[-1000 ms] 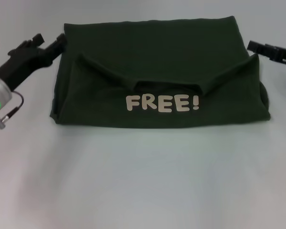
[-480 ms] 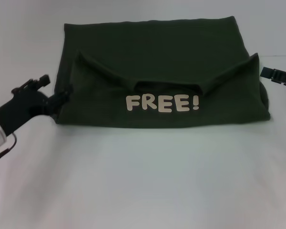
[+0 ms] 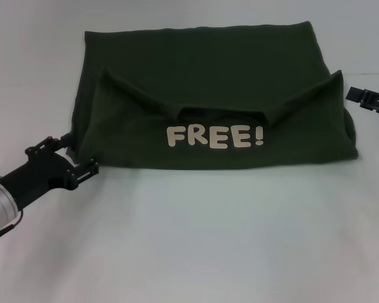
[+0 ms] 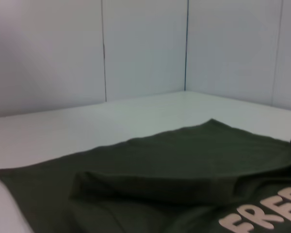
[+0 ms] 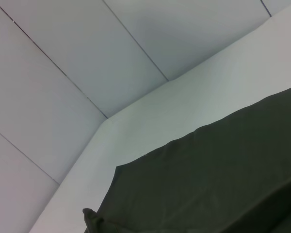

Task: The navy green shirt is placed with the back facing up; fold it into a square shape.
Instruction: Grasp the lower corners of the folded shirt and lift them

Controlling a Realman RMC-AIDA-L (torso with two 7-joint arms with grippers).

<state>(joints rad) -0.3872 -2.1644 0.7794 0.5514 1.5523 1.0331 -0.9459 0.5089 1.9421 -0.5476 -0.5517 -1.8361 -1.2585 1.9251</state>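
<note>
Sliding nearer along the shirt's left edge, the left gripper (image 3: 78,159) is now sitting at the near left corner of the single navy green shirt (image 3: 208,95), its fingers spread wide beside the hem. Farther back, the right gripper (image 3: 355,96) is hovering just off the shirt's right edge; whether it is open cannot be told.

Broad, smooth white tabletop (image 3: 196,233) under even, soft light; pale panelled walls (image 4: 140,48) with thin dark vertical seams meeting behind it.
</note>
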